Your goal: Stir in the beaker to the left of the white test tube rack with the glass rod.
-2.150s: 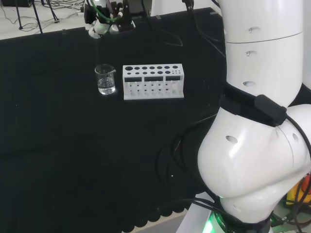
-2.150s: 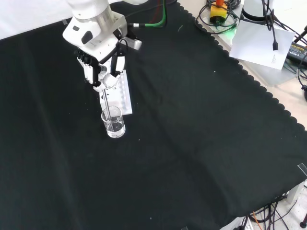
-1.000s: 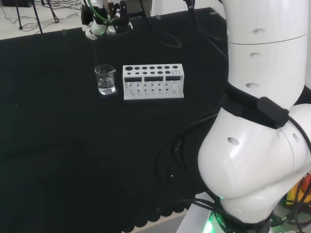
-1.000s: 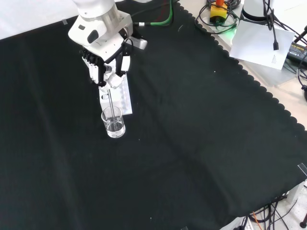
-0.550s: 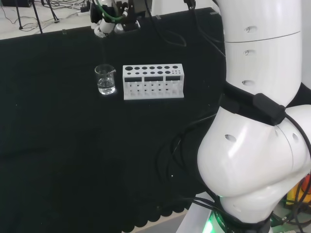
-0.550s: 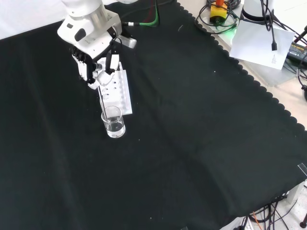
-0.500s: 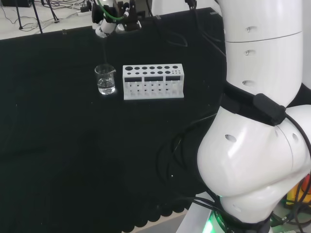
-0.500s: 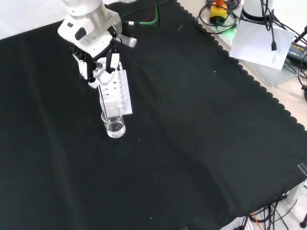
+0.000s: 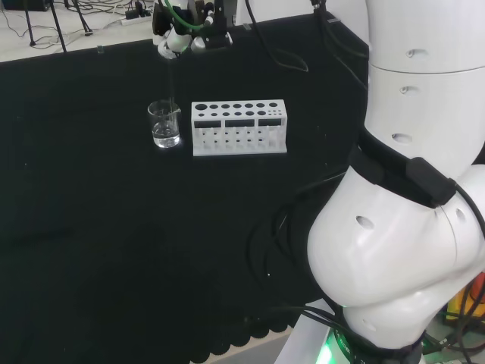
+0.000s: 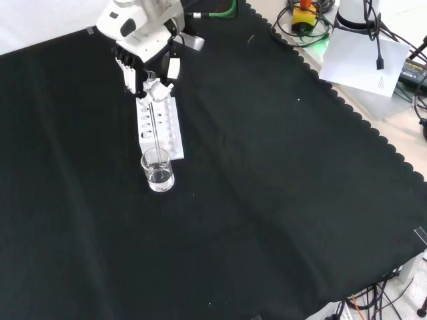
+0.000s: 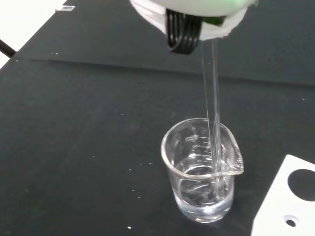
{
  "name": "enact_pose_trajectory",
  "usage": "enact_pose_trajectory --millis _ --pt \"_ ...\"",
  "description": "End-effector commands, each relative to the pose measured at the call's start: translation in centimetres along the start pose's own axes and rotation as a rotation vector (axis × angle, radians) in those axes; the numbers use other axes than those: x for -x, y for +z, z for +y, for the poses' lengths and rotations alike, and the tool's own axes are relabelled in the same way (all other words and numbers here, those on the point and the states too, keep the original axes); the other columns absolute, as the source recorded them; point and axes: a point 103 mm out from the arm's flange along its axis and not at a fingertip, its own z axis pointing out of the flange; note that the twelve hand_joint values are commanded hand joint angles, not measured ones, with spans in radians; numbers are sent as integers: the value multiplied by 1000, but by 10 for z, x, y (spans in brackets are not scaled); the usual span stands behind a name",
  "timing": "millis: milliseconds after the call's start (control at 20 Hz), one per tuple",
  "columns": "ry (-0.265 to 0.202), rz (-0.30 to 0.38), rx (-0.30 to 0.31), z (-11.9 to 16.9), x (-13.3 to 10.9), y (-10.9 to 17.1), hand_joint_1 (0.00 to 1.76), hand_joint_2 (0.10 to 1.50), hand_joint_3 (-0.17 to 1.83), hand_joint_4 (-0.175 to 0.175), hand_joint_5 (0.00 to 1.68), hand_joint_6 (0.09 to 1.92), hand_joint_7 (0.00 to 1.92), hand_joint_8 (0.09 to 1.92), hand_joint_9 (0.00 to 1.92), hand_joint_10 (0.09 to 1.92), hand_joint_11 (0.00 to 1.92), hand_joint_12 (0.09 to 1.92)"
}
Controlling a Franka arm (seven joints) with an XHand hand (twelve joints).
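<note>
Stirring step underway, judging from the layout. The hand (image 10: 148,83) hangs above the far end of the white test tube rack (image 10: 159,127) in the front view, fingers curled in and pinching the top of the glass rod (image 10: 155,130). The rod slants down from the hand into the beaker (image 10: 157,170). In the wrist view the rod (image 11: 213,113) passes the beaker's rim (image 11: 203,169) near the pouring spout and its lower end sits in the clear liquid, close to the wall on that side; whether the tip touches the bottom cannot be told. In the head view the beaker (image 9: 164,124) stands just beside the rack (image 9: 239,127), on its left, not touching it, on the black cloth of the bench (image 9: 114,227); the hand (image 9: 182,38) is up near the view's top, above and slightly right of the beaker, so the rod is tilted rather than plumb. Beaker is upright, roughly a third full, no spill visible on the cloth around it. Next move likely calls for carrying the rod tip round inside the liquid in small circles, keeping the hand over the beaker so the tilted rod does not lever against the rim and tip or drag the light glass toward the rack. The pinch needs to stay put on the thin smooth rod, and the tip should stay under the surface.
</note>
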Motion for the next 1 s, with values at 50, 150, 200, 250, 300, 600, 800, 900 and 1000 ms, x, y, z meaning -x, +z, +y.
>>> enact_pose_trajectory --millis 50,150,200,250,300,600,800,900,1000 --pt "-41 0 8 13 -25 1 1314 742 588 -175 1143 582 1213 1038 1651 850 1652 772" --pt "-46 2 10 21 -26 2 1314 742 588 -175 1144 582 1213 1038 1651 850 1652 772" --pt "-45 2 11 23 -26 3 1314 742 589 -175 1144 582 1213 1038 1651 850 1652 772" --pt "-44 1 12 24 -24 3 1314 742 589 -175 1144 582 1213 1038 1651 850 1652 772" --pt "-42 3 13 25 -23 4 1314 742 589 -175 1144 582 1213 1038 1651 850 1652 772" --pt "-30 -7 17 21 -15 0 1314 741 590 -175 1144 583 1213 1038 1651 850 1652 772" --pt "-28 -9 20 16 -14 -3 1314 740 591 -175 1144 583 1214 1038 1652 850 1652 773" --pt "-32 -5 23 15 -14 -3 1314 739 592 -175 1145 582 1214 1038 1652 850 1652 773" --pt "-37 -2 27 14 -15 -5 1314 739 593 -175 1145 582 1214 1038 1652 850 1652 773"
